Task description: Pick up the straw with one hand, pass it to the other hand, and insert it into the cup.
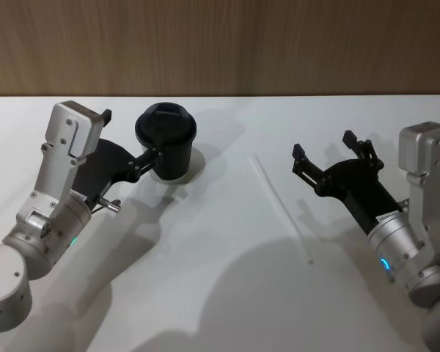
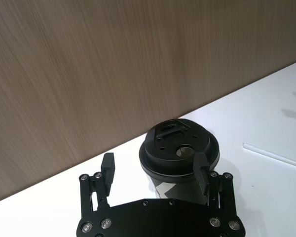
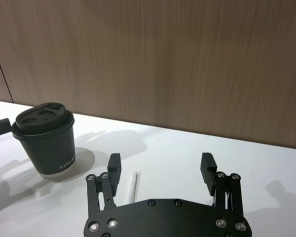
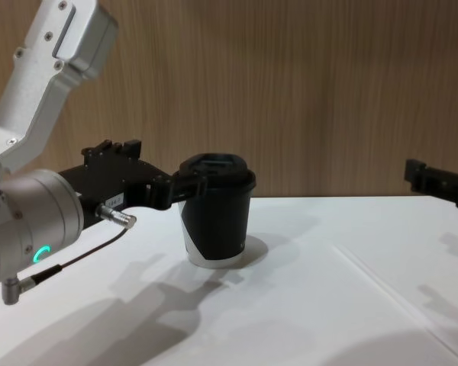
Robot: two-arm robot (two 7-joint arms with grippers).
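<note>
The black cup (image 1: 166, 141) with its domed lid stands at the back left of the white table (image 1: 227, 293). My left gripper (image 1: 132, 133) is open beside the cup, one finger (image 2: 202, 173) against its side just under the lid; most of the cup (image 2: 180, 148) sits between the two fingers, nearer that one. The white straw (image 1: 282, 205) lies flat on the table, right of the cup. My right gripper (image 1: 324, 144) hovers open and empty just right of the straw. In the right wrist view the straw (image 3: 134, 183) lies near one finger (image 3: 113, 168), the cup (image 3: 44, 138) farther off.
A brown wood-grain wall (image 1: 220, 44) runs along the table's far edge. In the chest view the cup (image 4: 217, 213) stands left of centre with my left gripper (image 4: 162, 164) at it. My right gripper (image 4: 431, 181) enters at the right edge.
</note>
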